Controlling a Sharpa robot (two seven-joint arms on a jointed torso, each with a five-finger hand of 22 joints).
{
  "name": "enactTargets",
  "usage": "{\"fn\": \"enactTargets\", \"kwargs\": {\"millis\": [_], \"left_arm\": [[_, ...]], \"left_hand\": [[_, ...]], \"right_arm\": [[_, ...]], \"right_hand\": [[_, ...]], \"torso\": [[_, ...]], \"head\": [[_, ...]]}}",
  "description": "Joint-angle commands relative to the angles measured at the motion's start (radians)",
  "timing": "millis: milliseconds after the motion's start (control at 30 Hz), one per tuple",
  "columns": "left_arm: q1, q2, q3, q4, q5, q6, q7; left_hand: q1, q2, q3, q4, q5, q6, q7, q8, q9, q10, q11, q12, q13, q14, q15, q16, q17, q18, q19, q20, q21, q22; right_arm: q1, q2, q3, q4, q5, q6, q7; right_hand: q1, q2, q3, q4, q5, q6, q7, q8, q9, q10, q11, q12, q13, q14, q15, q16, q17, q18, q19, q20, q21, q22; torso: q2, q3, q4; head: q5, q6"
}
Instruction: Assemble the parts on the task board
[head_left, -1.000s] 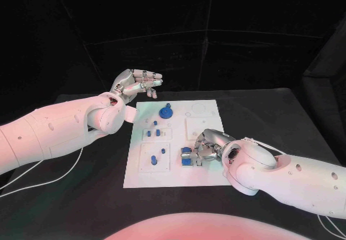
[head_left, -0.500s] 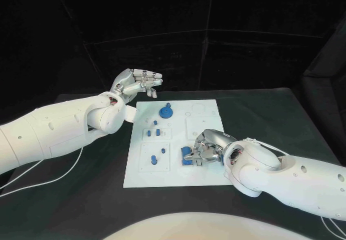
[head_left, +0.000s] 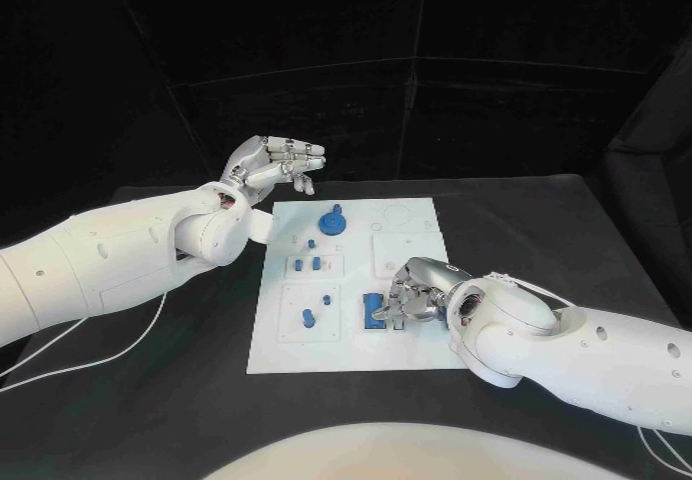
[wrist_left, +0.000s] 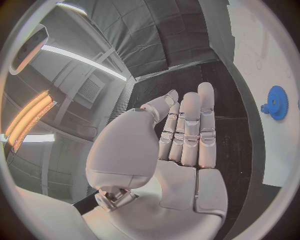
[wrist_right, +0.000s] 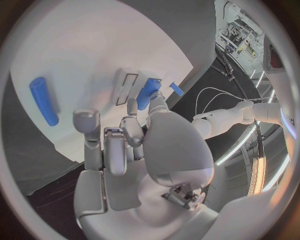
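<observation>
Currently: right hand (head_left: 411, 290) is held over the task board (head_left: 346, 345), near its right edge, fingers (wrist_right: 147, 100) apparently pinching a blue part (head_left: 375, 307); the hold is partly hidden, so that is a best reading.
Step well done: line the part over its slot, keep it upright, press straight down, and loosen only once it seats.
Left hand: left hand (head_left: 274, 165) is raised beyond the board's far-left corner, fingers curled in, holding nothing.
Around: blue gear (head_left: 333, 222) stands at the board's far end; a blue peg (head_left: 309, 319) lies left of the right hand.
Obstruction: the right hand hides the slot from above.
</observation>
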Motion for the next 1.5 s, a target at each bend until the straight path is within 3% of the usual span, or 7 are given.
{"fn": "enactTargets", "kwargs": {"millis": [33, 133, 300, 467, 633, 833, 1500], "left_arm": [[0.002, 0.001, 0.001, 0.000, 0.002, 0.010, 0.004], [0.002, 0.000, 0.001, 0.000, 0.002, 0.010, 0.004], [0.002, 0.000, 0.001, 0.001, 0.002, 0.009, 0.004], [0.001, -0.001, 0.000, 0.001, 0.002, 0.009, 0.003], [0.001, 0.000, 0.000, 0.001, 0.002, 0.009, 0.003], [0.001, 0.002, 0.000, 0.001, 0.002, 0.007, 0.002], [0.002, 0.000, 0.000, 0.003, 0.002, 0.010, 0.002]], "left_hand": [[-0.011, 0.002, -0.006, 0.001, 0.005, -0.007, 0.001, 0.004, -0.001, -0.009, 0.000, 0.006, -0.001, -0.010, 0.000, 0.004, -0.001, 0.013, -0.008, 0.002, -0.006, -0.001], [-0.011, 0.002, -0.006, 0.001, 0.005, -0.007, 0.001, 0.004, -0.001, -0.009, 0.000, 0.006, -0.001, -0.010, 0.000, 0.004, -0.001, 0.013, -0.008, 0.002, -0.006, -0.001], [-0.012, 0.003, -0.007, 0.001, 0.005, -0.007, 0.001, 0.004, -0.001, -0.010, 0.000, 0.007, -0.001, -0.010, 0.000, 0.005, -0.001, 0.013, -0.008, 0.002, -0.007, -0.001], [-0.012, 0.003, -0.007, 0.001, 0.005, -0.007, 0.001, 0.004, -0.001, -0.010, 0.000, 0.007, -0.001, -0.010, 0.000, 0.005, -0.001, 0.013, -0.008, 0.002, -0.007, -0.001], [-0.012, 0.003, -0.007, 0.001, 0.005, -0.007, 0.001, 0.004, -0.001, -0.010, 0.000, 0.007, -0.001, -0.010, 0.000, 0.005, -0.001, 0.013, -0.008, 0.002, -0.007, -0.001], [-0.012, 0.003, -0.007, 0.001, 0.005, -0.007, 0.001, 0.004, -0.001, -0.010, 0.000, 0.007, -0.001, -0.010, 0.000, 0.005, -0.001, 0.013, -0.008, 0.002, -0.007, -0.001], [-0.010, 0.003, -0.007, 0.000, 0.005, -0.007, 0.000, 0.005, -0.001, -0.010, 0.000, 0.008, -0.001, -0.010, 0.000, 0.005, -0.001, 0.013, -0.008, 0.002, -0.007, -0.002]], "right_arm": [[0.001, 0.000, 0.000, 0.003, -0.009, 0.024, 0.018], [0.001, -0.006, 0.000, 0.007, -0.009, -0.003, 0.031], [0.001, -0.044, 0.000, 0.026, 0.022, -0.080, 0.085], [0.008, -0.123, 0.002, 0.058, 0.143, -0.098, 0.149], [0.025, -0.218, 0.002, 0.083, 0.218, -0.074, 0.180], [0.031, -0.285, 0.002, 0.087, 0.147, -0.051, 0.156], [0.017, -0.245, 0.000, 0.038, -0.018, 0.057, 0.037]], "right_hand": [[0.014, 0.000, -0.001, -0.008, 0.006, -0.007, -0.001, 0.007, 0.001, 0.004, -0.002, -0.004, 0.000, 0.087, -0.003, -0.005, 0.163, -0.003, -0.004, 0.001, -0.004, 0.000], [0.019, 0.002, -0.005, -0.014, 0.020, -0.008, -0.001, 0.007, 0.002, 0.005, -0.001, -0.004, 0.001, 0.087, -0.003, -0.005, 0.162, -0.003, -0.003, 0.001, -0.004, 0.001], [0.020, 0.014, -0.024, -0.019, 0.103, -0.024, 0.005, -0.004, -0.003, 0.005, 0.002, -0.005, 0.004, 0.088, 0.000, -0.004, 0.167, -0.004, -0.001, 0.002, -0.002, 0.005], [0.011, 0.015, -0.044, -0.014, 0.118, -0.058, 0.018, -0.037, -0.018, 0.005, 0.013, -0.006, 0.006, 0.089, 0.008, -0.001, 0.173, -0.005, -0.001, 0.008, -0.002, 0.006], [0.053, 0.051, -0.039, -0.035, 0.152, -0.072, 0.036, -0.104, -0.049, 0.010, 0.027, 0.009, 0.025, 0.090, 0.020, 0.000, 0.176, -0.005, -0.001, 0.018, 0.001, 0.011], [0.072, 0.061, -0.053, -0.050, 0.167, -0.038, 0.041, -0.168, -0.078, 0.012, 0.032, 0.006, 0.027, 0.091, 0.025, 0.003, 0.182, -0.007, 0.006, 0.025, 0.011, 0.031], [0.029, 0.054, -0.106, -0.027, 0.154, 0.029, 0.028, -0.196, -0.082, 0.022, 0.023, 0.014, 0.041, 0.090, 0.018, 0.002, 0.181, -0.008, 0.007, 0.021, 0.014, 0.039]], "torso": [[0.000, -0.0003, -0.0008], [0.000, 0.0001, -0.0008], [-0.001, 0.0003, -0.0017], [-0.002, 0.0001, -0.0013], [-0.001, -0.0004, -0.0025], [-0.001, 0.0002, -0.0026], [0.000, 0.0005, -0.0004]], "head": [[0.000, -0.001], [0.000, -0.001], [-0.006, 0.003], [-0.015, 0.008], [-0.030, 0.013], [-0.043, 0.014], [-0.052, 0.009]]}}
